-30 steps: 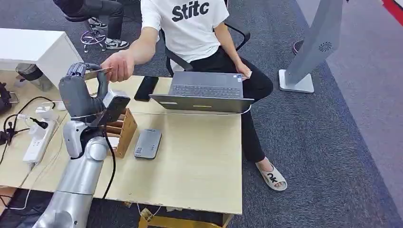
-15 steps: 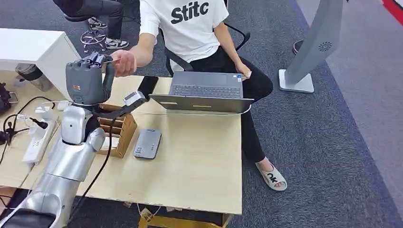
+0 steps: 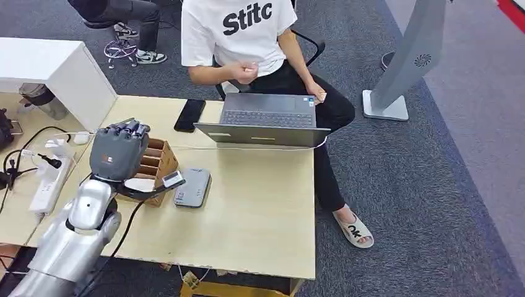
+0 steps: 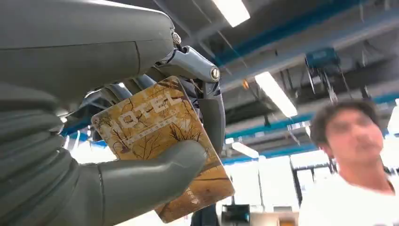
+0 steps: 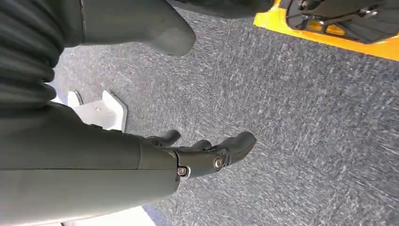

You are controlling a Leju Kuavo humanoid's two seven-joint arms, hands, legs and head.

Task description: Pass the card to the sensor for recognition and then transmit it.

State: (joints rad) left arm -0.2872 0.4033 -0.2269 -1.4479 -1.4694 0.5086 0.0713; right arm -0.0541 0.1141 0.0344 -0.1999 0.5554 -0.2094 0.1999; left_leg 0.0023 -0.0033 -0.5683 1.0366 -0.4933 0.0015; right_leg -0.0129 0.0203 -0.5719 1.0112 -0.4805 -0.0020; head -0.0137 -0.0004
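— Where is the card?
— In the left hand, thumb clamping it to the fingers, long axis slanting away from the wrist, above the desk's left edge.
— The right hand?
— Empty, fingers loosely spread over grey carpet.

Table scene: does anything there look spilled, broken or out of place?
Nothing stands out. The laptop, phone, wooden card holder and grey card reader lie tidy on the table. The left hand grips the hotel card.

office | desk with laptop, power strip | grey carpet, ceiling striplights
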